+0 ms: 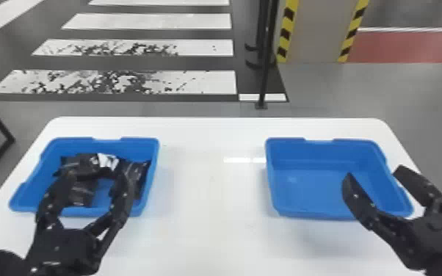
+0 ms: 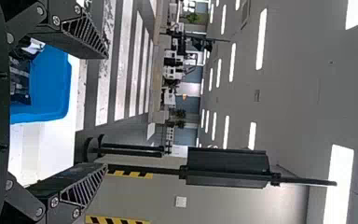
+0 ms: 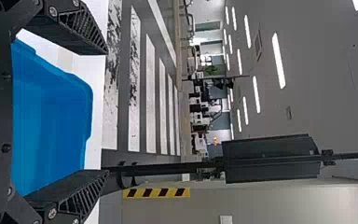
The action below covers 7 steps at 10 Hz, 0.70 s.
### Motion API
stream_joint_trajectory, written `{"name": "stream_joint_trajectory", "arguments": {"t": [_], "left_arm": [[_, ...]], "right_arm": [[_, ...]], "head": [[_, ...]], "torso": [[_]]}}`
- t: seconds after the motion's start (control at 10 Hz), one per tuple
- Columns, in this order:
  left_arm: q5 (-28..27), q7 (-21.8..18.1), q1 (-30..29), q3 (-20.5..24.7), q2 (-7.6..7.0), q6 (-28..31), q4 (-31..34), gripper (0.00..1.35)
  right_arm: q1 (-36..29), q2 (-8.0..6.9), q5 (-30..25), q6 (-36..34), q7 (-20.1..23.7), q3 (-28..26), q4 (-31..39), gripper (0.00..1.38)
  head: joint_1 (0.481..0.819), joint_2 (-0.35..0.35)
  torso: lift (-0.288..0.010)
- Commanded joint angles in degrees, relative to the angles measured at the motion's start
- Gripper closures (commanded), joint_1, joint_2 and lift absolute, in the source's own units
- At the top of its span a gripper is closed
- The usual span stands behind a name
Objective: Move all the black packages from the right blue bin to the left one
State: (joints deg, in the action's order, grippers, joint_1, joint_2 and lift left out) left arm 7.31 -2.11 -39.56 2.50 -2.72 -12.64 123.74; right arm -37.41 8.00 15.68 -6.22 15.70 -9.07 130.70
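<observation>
L gripper [image 1: 96, 177] is over the near part of the left bin [image 1: 139, 140], head view; fingers well apart w/ a wide gap, nothing held. Can't tell how high above the pkgs. L wrist view agrees: L gripper [image 2: 106, 111] has its 2 fingers spread, nothing between the tips.

R gripper [image 1: 374, 171] is at the right side of the right bin [image 1: 319, 146], 1 finger over the inside, the other across by the outer side of the right wall. Fingers wide apart too, no hold on anything. R wrist view: same, 2 tips of the R gripper [image 3: 107, 112] well apart.

Black pkgs [image 1: 80, 164] lie in the left bin, bunched & overlapping, approx. 3 or more; exact no. hard to tell. 1 dark pkg [image 1: 139, 174] is along the bin's right wall, 1 more [image 1: 82, 194] is nearer the front wall. A white patch [image 1: 107, 161] shows amid the pile. Right bin: bare blue floor & walls in view.

Both bins sit on a white table [image 1: 209, 235], well apart, 1 per side. Beyond: gray floor w/ white stripes [image 1: 150, 21], a black pole [image 1: 267, 55], a pillar [image 1: 315, 29] w/ yellow/black tape [image 1: 286, 33] down 2 edges, & a red floor area [image 1: 415, 47] at far R.
</observation>
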Motion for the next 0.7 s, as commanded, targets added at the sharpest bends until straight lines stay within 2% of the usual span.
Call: {"name": "stream_joint_trajectory", "arguments": {"t": [0.0, 0.6], "left_arm": [[0.00, 0.00, -0.09, 0.12, 0.00, -0.16, 0.08, 0.23], [0.00, 0.00, 0.05, 0.01, 0.00, -0.44, -0.06, 0.23]], "right_arm": [[-0.14, 0.00, 0.08, 0.17, -0.06, -0.07, 0.15, 0.13], [-0.42, -0.09, 0.20, 0.74, -0.50, -0.07, 0.15, 0.13]], "head": [[0.695, 0.013], [0.695, 0.013]], "torso": [[-0.140], [-0.140]]}}
